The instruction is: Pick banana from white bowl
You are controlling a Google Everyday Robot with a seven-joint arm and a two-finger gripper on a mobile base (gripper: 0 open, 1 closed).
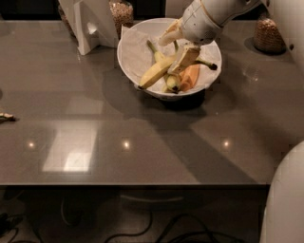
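Observation:
The white bowl (pixel 129 57), lined with crinkled white paper, stands at the back centre of the grey table. In it the long bright yellow banana (pixel 154 73) lies slanted from lower left to upper right, its dark tip near the left rim. A shorter greenish banana (pixel 172 81) and an orange-coloured fruit (pixel 191 77) lie beside it. My gripper (pixel 178 46) reaches in from the upper right and hangs over the middle of the bowl. Its fingers are spread, and the lower finger (pixel 185 57) sits near the long banana's upper end. Nothing is lifted.
A white folded stand (pixel 88 23) and a jar of grains (pixel 121 10) stand at the back left. Another jar (pixel 268 35) stands at the back right. A small object (pixel 5 117) lies at the left edge. The robot's white body (pixel 285 199) fills the lower right.

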